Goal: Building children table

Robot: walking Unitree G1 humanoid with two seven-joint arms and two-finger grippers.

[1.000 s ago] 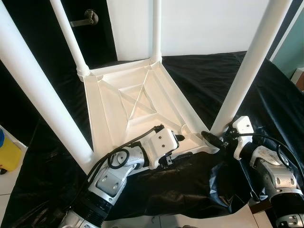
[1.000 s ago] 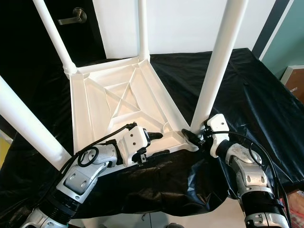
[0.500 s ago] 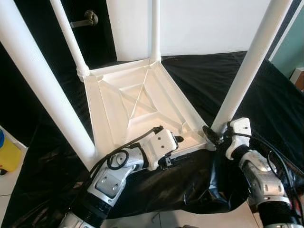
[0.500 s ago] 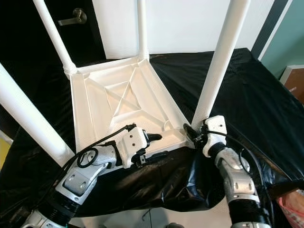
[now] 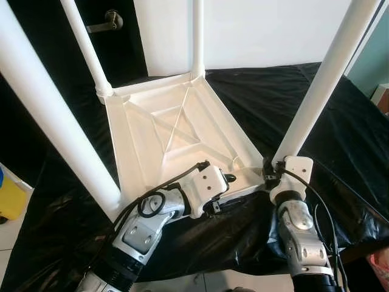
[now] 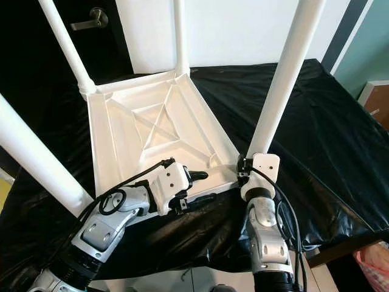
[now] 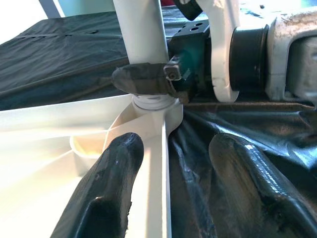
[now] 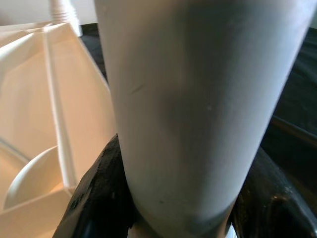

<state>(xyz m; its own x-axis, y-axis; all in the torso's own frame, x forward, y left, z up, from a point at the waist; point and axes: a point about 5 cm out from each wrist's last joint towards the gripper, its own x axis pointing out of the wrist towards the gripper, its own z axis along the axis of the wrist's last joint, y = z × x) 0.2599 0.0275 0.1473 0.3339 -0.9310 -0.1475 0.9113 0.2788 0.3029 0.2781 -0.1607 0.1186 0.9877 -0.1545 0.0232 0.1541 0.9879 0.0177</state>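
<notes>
A white children's table (image 5: 158,131) lies upside down on a black sheet (image 5: 346,121), its legs pointing up. My left gripper (image 5: 234,190) is at the near rim, open. One finger (image 7: 106,188) lies inside the tabletop's underside and the other (image 7: 247,183) outside over the sheet, with the rim between them. My right gripper (image 5: 270,173) is shut on the base of the near right leg (image 5: 316,91), where it meets the corner socket. In the right wrist view the leg (image 8: 198,74) sits tight between both black fingers (image 8: 96,193).
The sheet covers a raised surface whose near edge drops to a tiled floor. A dark door with a lever handle (image 5: 109,18) and a white wall stand behind. A yellow object (image 5: 9,198) sits on the floor at the left. The near left leg (image 5: 55,115) rises close to my left arm.
My right arm has swung in from the right and now stands straight in front of the near right leg, gripper still at its base. The left gripper has stayed at the rim.
</notes>
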